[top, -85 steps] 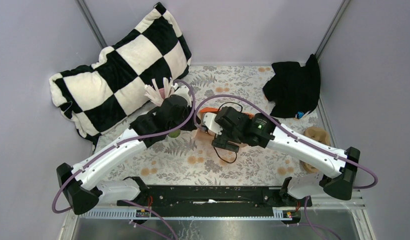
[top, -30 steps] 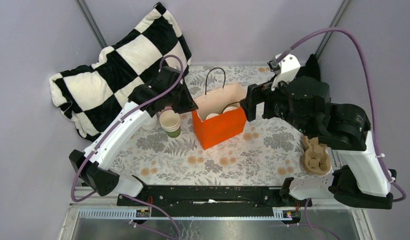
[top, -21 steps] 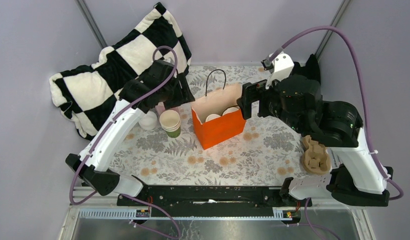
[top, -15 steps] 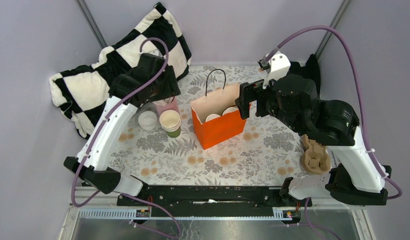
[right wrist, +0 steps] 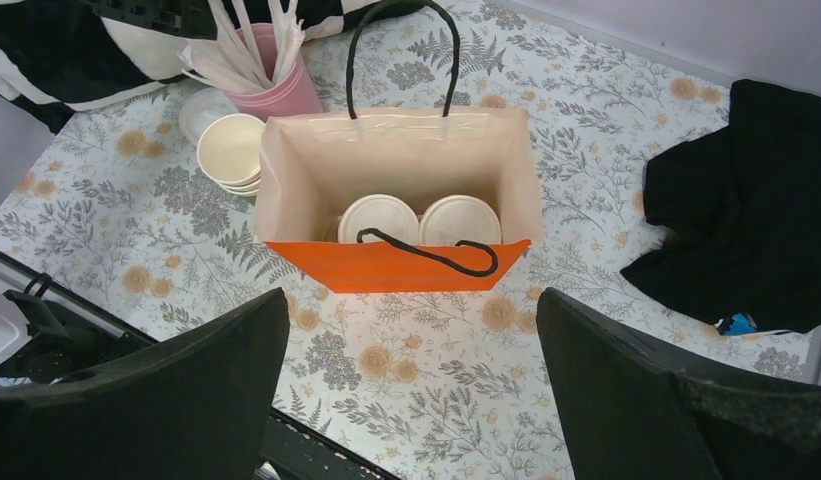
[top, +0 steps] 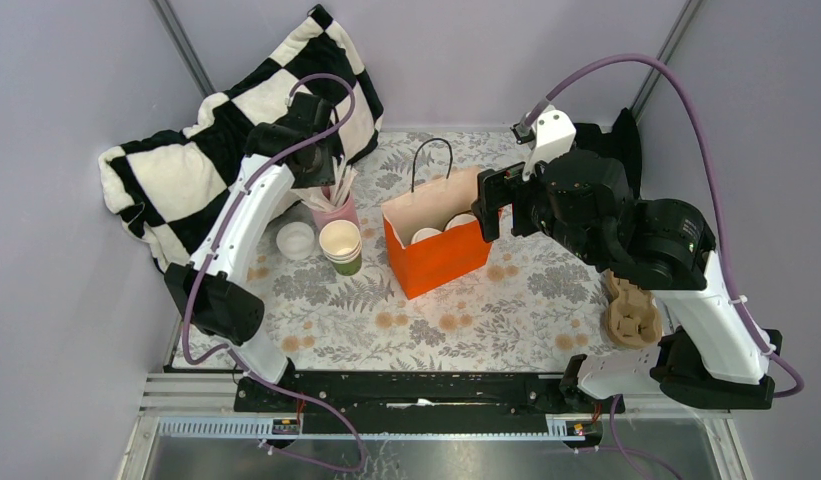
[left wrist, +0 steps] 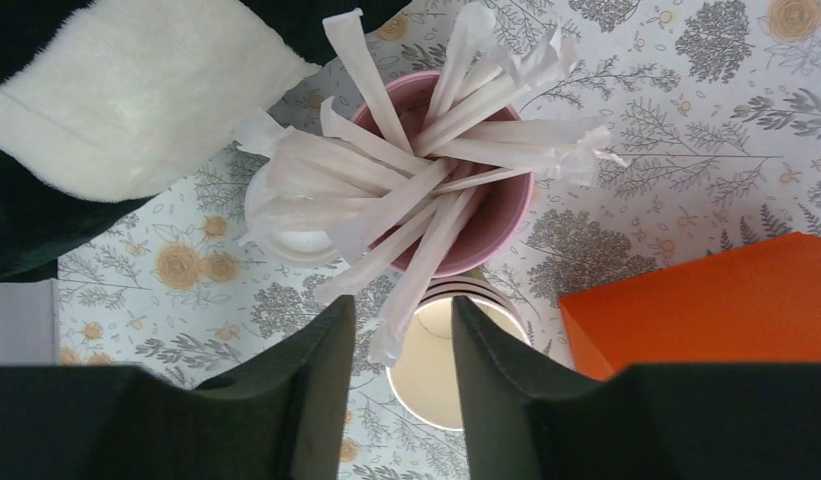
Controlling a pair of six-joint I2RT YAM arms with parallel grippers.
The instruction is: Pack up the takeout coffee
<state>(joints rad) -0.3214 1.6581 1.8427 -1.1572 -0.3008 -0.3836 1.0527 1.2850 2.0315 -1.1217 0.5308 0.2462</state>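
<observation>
We find the left gripper point(left wrist: 401, 305) with its fingers part-way apart and clamped on nothing, poised directly above the white sticks point(left wrist: 426, 170) fanned in the pink cup point(left wrist: 496, 235). One stick end lies in the gap; we cannot tell whether it touches either finger. The right gripper point(right wrist: 411, 400) is spread wide and empty, above and in front of the orange bag point(right wrist: 396, 268).

The two lidded cups point(right wrist: 378, 220) sit side by side on the bag's floor. We therefore judge the coffee itself packed and the step in hand to be fetching a stick. To do it well, we advise closing on one stick only, near its free end. Lift along its length, so that neither the pink cup nor the stack of lidless cups point(left wrist: 431, 375) just beside it tips.

Hidden: the cups' bodies, only lids showing, so lid seating cannot be judged. In the top view the wrist covers the left fingers.
</observation>
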